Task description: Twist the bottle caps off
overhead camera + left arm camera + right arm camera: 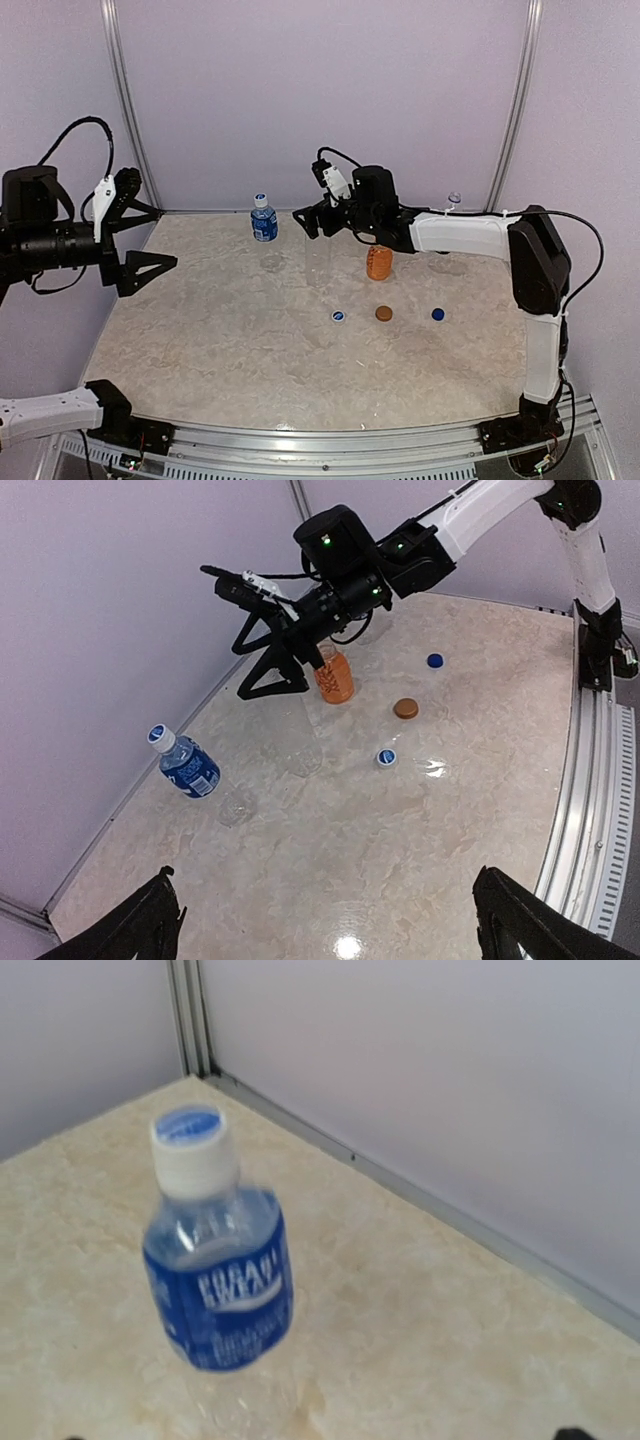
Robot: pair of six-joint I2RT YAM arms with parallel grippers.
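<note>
Three loose caps (338,316) (383,313) (438,314), one capped bottle (263,222)

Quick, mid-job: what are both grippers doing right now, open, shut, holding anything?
Left gripper: fingers open, holding nothing.
Right gripper: fingers open, holding nothing, pointed at the capped blue-label bottle.

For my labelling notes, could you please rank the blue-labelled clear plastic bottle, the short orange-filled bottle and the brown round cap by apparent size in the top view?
1. blue-labelled clear plastic bottle
2. short orange-filled bottle, somewhat smaller
3. brown round cap, clearly smallest
</note>
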